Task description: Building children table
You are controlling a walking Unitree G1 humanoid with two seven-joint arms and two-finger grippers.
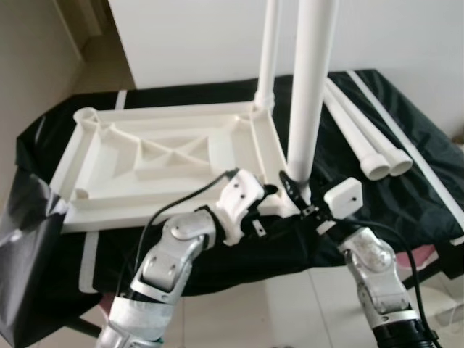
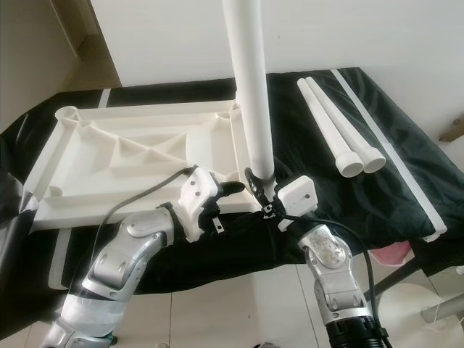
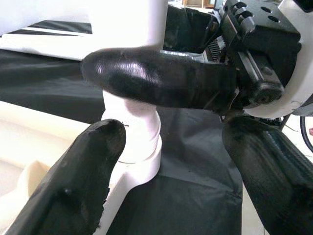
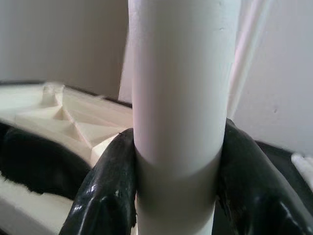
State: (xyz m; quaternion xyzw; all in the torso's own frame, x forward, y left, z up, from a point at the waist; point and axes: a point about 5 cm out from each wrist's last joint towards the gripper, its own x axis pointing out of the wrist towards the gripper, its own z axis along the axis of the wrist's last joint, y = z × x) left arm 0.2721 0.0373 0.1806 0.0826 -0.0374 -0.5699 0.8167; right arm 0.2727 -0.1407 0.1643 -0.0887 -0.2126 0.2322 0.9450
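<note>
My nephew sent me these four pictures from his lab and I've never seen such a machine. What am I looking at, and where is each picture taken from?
This is a humanoid robot with two silver arms ending in two-fingered black grippers. The two wide pictures come from cameras in its head, looking down at a black-covered table. The two close-ups come from cameras on its wrists.

On the cover lies a white plastic tabletop, upside down, ribs showing. One leg already stands in its far right corner. Two spare legs lie to the right.

The right gripper has its jaws closed around another upright leg at the near right corner socket. The left gripper reaches in beside that leg's base, jaws open, not holding anything.
</note>
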